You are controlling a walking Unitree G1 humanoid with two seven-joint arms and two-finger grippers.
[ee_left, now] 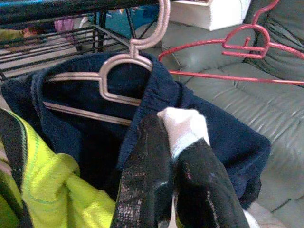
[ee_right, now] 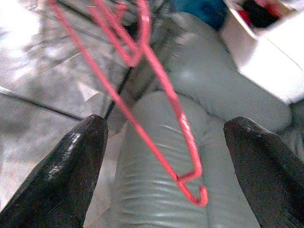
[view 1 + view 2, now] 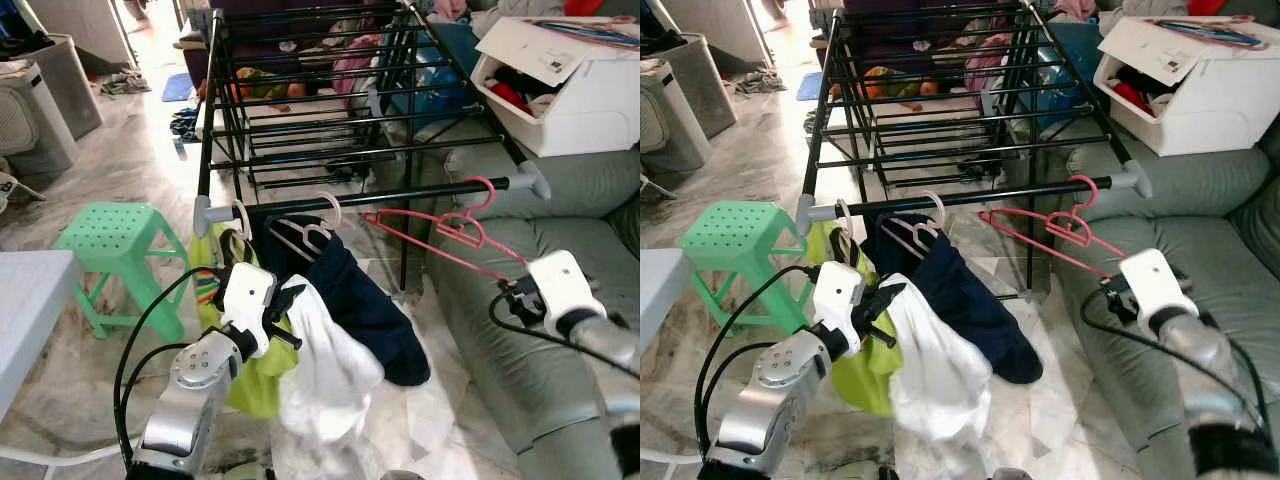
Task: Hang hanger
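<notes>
Right pincer [image 2: 161,156] is spread wide, holding nothing; its two black fingers [image 2: 71,175] sit either side of the bare pink wire hanger [image 3: 440,232] without touching it. That hanger's hook is already over the near black rail [image 3: 400,197] of the black metal drying rack [image 3: 300,100], towards the right end, body tilted out over the grey-green sofa [image 3: 520,330].

Left pincer [image 1: 164,175] is clamped on a fold of white cloth [image 1: 183,126], the white garment [image 3: 325,370] drooping below the rail, left of centre. Just behind it: navy garment [image 3: 360,300] on a pale plastic hanger [image 1: 118,80], hooked on the same rail. Lime-green garment [image 3: 250,370] hangs at the far left end, above the floor by the green plastic stool [image 3: 120,245].

My read: pink hanger looks hung, so the step in hand is likely release and clear on the right.

- Back the right pincer straight out along its own axis; fingers are astride the lower wire, so any sideways swing could drag the hook off the rail.
- Hanger sits skewed; a light nudge may be needed to let it settle square.
- Left: I can't tell whether the white garment is on a hanger. Keep tension low, since pulling would swing the navy one next to it.
- Watch the black cables [image 3: 150,330] near the left wrist.
</notes>
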